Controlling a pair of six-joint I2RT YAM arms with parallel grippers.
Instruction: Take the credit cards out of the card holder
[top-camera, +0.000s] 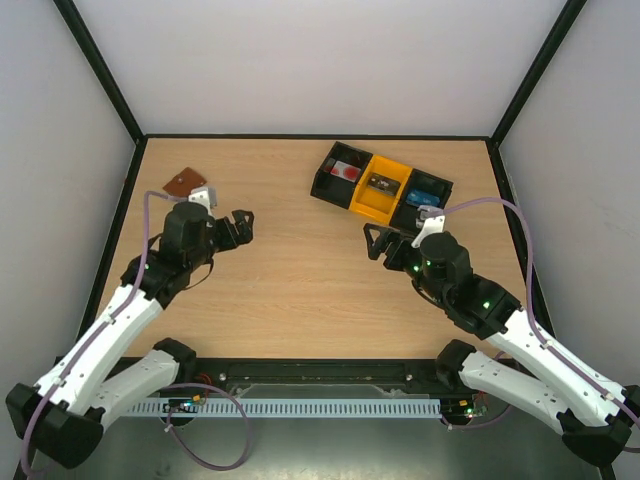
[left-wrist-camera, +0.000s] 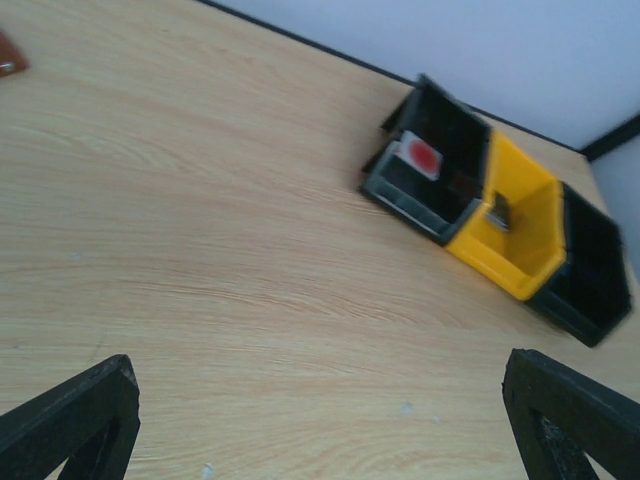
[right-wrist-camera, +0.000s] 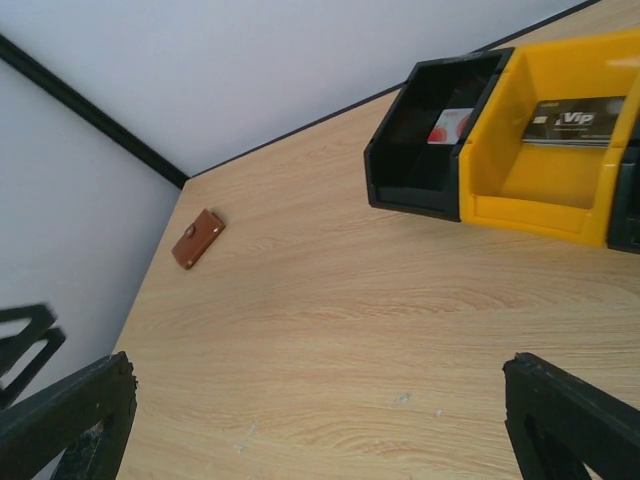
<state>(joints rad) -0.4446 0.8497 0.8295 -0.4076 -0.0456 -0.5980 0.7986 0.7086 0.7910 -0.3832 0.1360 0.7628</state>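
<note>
Lying closed — flat brown leather-like card holder (right-wrist-camera: 197, 239) on woodgrain table (right-wrist-camera: 330, 320).

The left arm (top-camera: 100, 340) and right arm (top-camera: 535, 355): white lower links, black joints, lilac cables (top-camera: 147, 230). The left hand (top-camera: 243, 225) and right hand (top-camera: 372, 243) are black, two-fingered.

surface: wooden table (top-camera: 300, 290) | on it: card holder (top-camera: 183, 181), bin tray (top-camera: 328, 192)
</note>
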